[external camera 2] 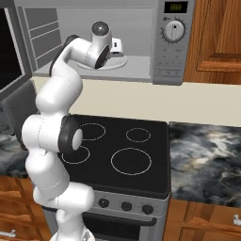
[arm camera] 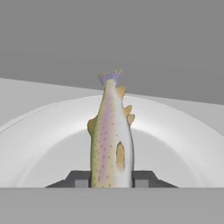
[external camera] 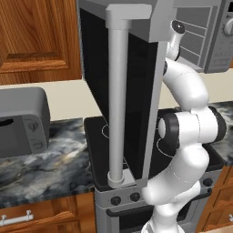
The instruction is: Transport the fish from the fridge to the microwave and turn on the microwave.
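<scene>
The microwave (external camera 2: pixel 172 61) hangs above the stove with its black glass door (external camera: pixel 95 68) swung wide open, and the door's long grey bar handle (external camera: pixel 116 100) faces the left base camera. My arm reaches into the cavity. The gripper (arm camera: pixel 111 180) is shut on the fish (arm camera: pixel 111 140), a speckled olive-yellow piece whose tail points away from the hand. The fish hangs just over the white round turntable plate (arm camera: pixel 175 144). In the right base view the hand (external camera 2: pixel 114 47) is above that plate (external camera 2: pixel 101 66). The knob (external camera 2: pixel 173 31) sits on the right control panel. The fridge is out of view.
Below the microwave a black four-ring stove (external camera 2: pixel 127 150) has knobs along its front. A rounded grey countertop appliance (external camera: pixel 22 123) stands on the marble counter (external camera: pixel 50 168) to the left. More marble counter (external camera 2: pixel 207 160) lies right of the stove. Wooden cabinets (external camera 2: pixel 219 37) flank the microwave.
</scene>
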